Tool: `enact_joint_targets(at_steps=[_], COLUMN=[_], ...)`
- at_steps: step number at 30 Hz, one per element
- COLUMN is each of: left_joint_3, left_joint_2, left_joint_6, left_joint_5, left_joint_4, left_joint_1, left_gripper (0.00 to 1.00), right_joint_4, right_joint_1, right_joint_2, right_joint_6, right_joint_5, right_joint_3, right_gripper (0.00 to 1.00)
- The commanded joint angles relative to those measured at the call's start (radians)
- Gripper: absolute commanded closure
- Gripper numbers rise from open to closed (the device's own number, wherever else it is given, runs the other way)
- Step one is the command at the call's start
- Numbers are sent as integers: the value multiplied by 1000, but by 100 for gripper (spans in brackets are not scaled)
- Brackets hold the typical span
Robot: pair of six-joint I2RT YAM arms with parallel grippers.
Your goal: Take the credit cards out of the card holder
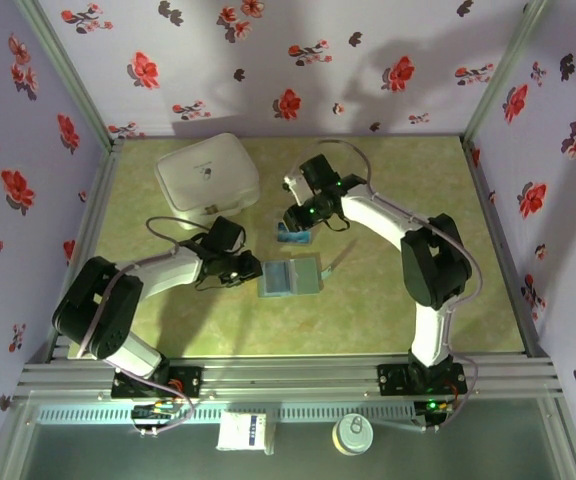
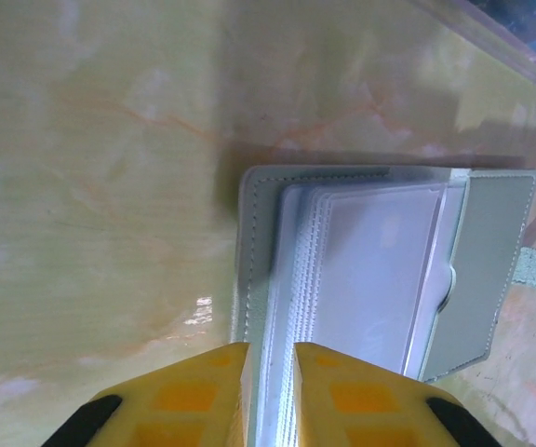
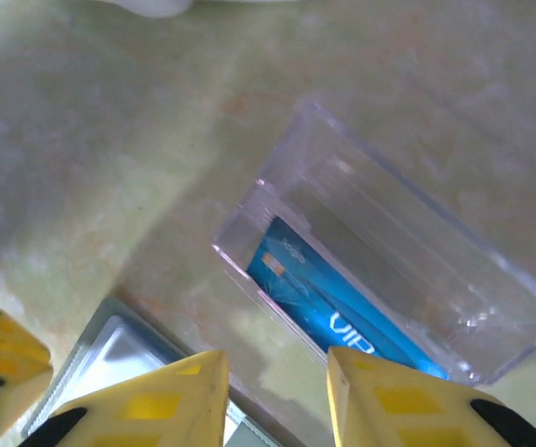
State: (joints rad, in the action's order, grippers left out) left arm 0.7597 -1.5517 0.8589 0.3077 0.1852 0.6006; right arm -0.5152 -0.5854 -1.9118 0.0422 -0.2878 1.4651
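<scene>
**Card holder not yet gripped on my left, one card sitting in the clear box**

From overhead, the strip of counter [image 1: 268,335] closest to my bases is bare, so there's plenty of room on the near side and off to the right too.

A bit further out, my left end effector [image 1: 244,268] sits low at the left edge of the card holder [image 1: 290,277], which lies opened flat around mid-counter. The left wrist cam gives the detail the overhead can't. My yellow fingers [image 2: 342,400] are drawn in on the holder's near edge with the stitched pocket panel visible in the narrow gap, but I'm not clamped on it yet. That view also shows the stacked clear sleeves and a grey-blue flap folded out to the right. Can't tell if any sleeve has a card in it.

Just past the holder, my right end effector [image 1: 298,222] hovers over the clear box [image 1: 294,237]. On the right wrist cam its fingers stand apart with nothing between them. Below them the box holds a blue-teal card [image 3: 342,312] with "VIP" lettering. The holder's corner sits near the box.

Farther back on the left is the white case [image 1: 208,172], well apart from the holder. Floral walls [image 1: 298,60] close off the left, back and right edges.
</scene>
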Motion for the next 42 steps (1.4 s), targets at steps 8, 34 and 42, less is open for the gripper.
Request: enact_joint_targets(at_steps=[8, 34, 42], left_joint_3=[3, 7, 1], left_joint_2=[-9, -12, -10], left_joint_6=[19, 24, 14], left_joint_5=[7, 5, -44], left_joint_4=[-29, 8, 41], left_joint_1=[11, 49, 60], left_gripper=[81, 90, 96], right_joint_4=[258, 204, 214], right_joint_1=[-4, -63, -159], right_joint_2=[59, 185, 171], right_joint_6=[400, 541, 621], right_joint_5=[50, -50, -110], right_joint_3=[-228, -298, -330], right_gripper=[65, 67, 67])
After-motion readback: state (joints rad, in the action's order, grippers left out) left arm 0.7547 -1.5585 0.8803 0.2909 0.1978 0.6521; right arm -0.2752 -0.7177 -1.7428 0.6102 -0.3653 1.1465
